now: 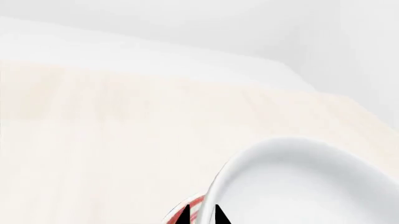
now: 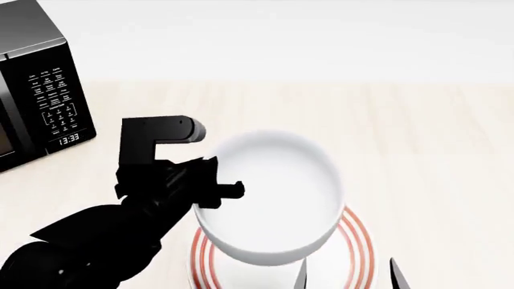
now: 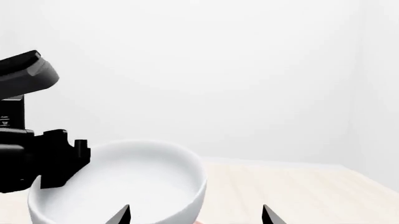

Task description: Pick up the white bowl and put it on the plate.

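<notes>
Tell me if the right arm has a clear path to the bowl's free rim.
Probably yes. The right end effector is open and close beside the white bowl, with nothing between them. The left end effector grips the opposite rim, over the plate.

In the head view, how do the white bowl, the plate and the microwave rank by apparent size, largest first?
1. White bowl, raised nearer the camera, so inflated.
2. Plate, mostly hidden beneath it.
3. Microwave, cut off by the frame; its rank against the plate is unsure.
</notes>
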Motion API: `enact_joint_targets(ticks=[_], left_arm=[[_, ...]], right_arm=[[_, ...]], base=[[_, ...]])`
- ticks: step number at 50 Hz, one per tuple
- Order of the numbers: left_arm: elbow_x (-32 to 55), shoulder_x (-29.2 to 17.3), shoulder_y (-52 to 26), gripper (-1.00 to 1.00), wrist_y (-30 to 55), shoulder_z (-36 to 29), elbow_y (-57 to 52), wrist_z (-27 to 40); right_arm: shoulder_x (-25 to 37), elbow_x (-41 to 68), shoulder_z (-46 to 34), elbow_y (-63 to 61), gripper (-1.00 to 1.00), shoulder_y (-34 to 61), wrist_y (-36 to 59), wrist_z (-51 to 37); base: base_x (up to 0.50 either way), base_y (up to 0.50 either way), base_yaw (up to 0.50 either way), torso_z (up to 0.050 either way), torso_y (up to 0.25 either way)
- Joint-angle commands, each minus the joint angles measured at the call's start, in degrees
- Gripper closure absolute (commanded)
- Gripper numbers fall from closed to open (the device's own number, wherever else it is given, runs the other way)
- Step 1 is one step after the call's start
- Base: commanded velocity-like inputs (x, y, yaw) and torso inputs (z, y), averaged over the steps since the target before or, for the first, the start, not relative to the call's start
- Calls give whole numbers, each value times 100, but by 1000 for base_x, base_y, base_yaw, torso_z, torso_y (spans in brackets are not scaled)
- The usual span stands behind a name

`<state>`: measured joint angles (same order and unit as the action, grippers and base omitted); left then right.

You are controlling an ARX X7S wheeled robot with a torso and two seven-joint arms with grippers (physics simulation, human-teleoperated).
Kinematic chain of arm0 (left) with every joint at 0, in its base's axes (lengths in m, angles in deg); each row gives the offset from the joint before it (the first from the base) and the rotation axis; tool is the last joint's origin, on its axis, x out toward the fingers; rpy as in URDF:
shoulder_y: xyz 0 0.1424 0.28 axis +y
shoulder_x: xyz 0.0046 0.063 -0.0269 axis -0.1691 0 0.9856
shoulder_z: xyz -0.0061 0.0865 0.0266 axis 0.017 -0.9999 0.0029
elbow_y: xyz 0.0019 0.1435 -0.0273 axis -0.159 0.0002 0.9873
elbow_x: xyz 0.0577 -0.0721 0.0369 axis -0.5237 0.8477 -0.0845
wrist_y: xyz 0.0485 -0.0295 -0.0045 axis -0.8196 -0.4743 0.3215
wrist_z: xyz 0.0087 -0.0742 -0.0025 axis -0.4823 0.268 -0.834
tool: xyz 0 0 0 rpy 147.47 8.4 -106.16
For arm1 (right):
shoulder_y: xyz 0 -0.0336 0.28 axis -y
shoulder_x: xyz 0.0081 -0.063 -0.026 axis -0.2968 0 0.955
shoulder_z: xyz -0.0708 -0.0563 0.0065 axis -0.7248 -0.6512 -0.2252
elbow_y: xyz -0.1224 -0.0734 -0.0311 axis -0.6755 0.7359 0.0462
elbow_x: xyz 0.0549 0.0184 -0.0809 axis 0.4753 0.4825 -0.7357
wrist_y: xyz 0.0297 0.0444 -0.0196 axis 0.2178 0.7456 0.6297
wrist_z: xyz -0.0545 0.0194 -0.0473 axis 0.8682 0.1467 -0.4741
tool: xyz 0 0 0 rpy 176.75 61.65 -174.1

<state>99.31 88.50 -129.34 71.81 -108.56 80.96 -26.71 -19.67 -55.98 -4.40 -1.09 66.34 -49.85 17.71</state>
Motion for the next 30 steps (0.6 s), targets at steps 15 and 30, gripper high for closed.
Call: enact_joint_targets(ticks=[15,30], left_arm=[[1016,5,-451,100,-1453,-1351,1450,129],[1316,-25,-440,100,-1833,-1759,1763,127]], right_arm=[[43,29,-14,62,-100,10,-35,-23],[67,36,-30,82,-100,11,-56,-38]], base=[[0,0,0,0,1],[0,0,0,0,0]])
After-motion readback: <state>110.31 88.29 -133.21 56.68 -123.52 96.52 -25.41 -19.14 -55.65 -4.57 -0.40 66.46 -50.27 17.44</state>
